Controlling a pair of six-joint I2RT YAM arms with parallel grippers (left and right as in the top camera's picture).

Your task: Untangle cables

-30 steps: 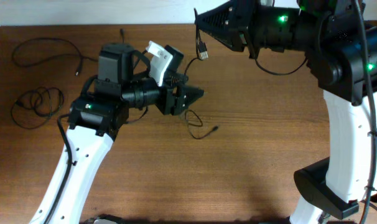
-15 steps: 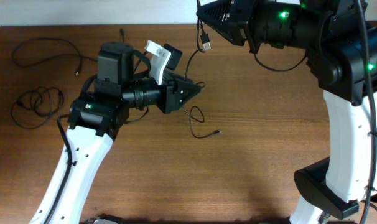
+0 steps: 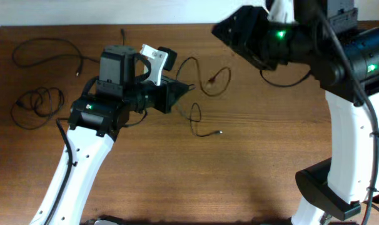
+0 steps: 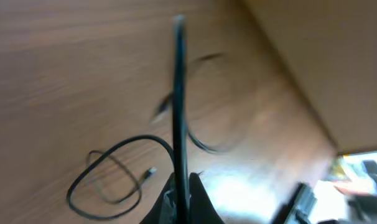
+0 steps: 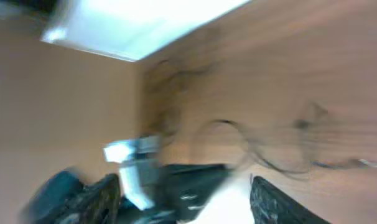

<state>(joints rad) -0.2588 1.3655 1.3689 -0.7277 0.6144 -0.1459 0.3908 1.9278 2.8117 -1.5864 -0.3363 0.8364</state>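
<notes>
My left gripper (image 3: 184, 87) is shut on one thin black cable (image 3: 192, 60) near the table's middle. That cable arcs right from the jaws to a loop whose plug (image 3: 211, 79) is still falling, while its other part curls below (image 3: 196, 115) to a small tip (image 3: 219, 132). In the left wrist view the cable (image 4: 178, 93) runs straight up out of the shut left gripper (image 4: 181, 182). My right gripper (image 3: 224, 28) hangs open and empty above and to the right of the loop; the right wrist view is blurred, its fingers (image 5: 279, 202) wide apart.
Two more cables lie at the far left: a loose one (image 3: 45, 45) and a small coil (image 3: 36, 105). The table's back edge (image 3: 114, 25) meets a white wall. The right arm's white base (image 3: 346, 156) stands at the right.
The right gripper opened, let go of the plug end and drew back to the right. The freed end is falling toward the table as a loop. The left gripper closed on the cable.
</notes>
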